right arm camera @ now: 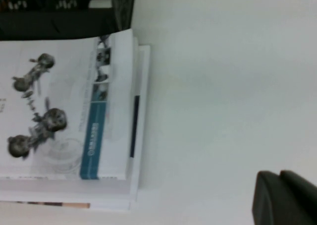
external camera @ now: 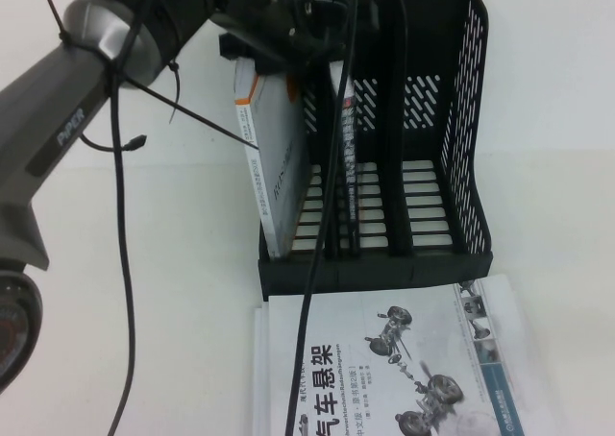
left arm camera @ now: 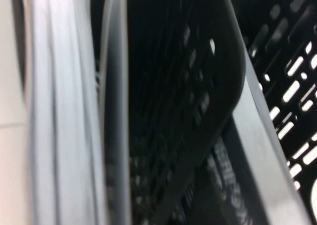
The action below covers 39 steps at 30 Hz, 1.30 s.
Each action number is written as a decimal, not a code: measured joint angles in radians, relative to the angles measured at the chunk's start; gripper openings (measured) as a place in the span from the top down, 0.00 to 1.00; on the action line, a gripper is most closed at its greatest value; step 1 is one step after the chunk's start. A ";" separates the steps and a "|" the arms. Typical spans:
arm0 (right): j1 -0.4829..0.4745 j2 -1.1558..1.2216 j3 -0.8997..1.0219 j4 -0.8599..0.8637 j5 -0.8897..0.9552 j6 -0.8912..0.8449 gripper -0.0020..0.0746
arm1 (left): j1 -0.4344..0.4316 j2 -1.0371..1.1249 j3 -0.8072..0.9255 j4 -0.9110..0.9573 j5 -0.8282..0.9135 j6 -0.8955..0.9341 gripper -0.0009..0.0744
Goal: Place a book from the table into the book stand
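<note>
At the far left corner of the black book stand (external camera: pixel 452 254), the left hand (external camera: pixel 279 33) hovers over the tops of the books standing in the rack; whether it is spread or pinching cannot be told. A white book with an orange stripe (external camera: pixel 264 157) leans in the leftmost slot. Beside it, in the middle slot, stands the dark book (external camera: pixel 348 167), spine outward with white characters, seemingly already seated on the slotted base. The left wrist view shows only blurred page edges and dark mesh.

On the white surface (external camera: pixel 192 263) in front of the stand lies a white book with car-parts drawings (external camera: pixel 384 359), on top of another book. The right hand (right arm camera: pixel 285 197) shows only as a dark shape low above bare surface, well apart from that stack; it is shut on nothing.

The placing step looks nearly finished. Next, the left hand likely needs to lift straight up without tipping the books.
</note>
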 joint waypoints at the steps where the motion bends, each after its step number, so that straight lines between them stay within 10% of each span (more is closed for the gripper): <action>1: 0.000 0.000 0.000 -0.010 0.000 0.000 0.97 | 0.002 -0.004 -0.012 0.005 0.009 0.021 0.44; 9: 0.000 0.000 0.000 -0.026 -0.011 -0.006 0.97 | 0.008 -0.119 -0.094 0.091 0.138 0.189 0.94; 22: 0.000 0.000 0.201 -0.029 -0.441 -0.011 0.97 | -0.148 -0.487 0.028 0.111 0.139 0.379 0.99; 39: 0.000 0.000 0.300 0.009 -0.423 -0.011 0.98 | -0.231 -1.039 1.197 0.271 -0.649 0.233 0.99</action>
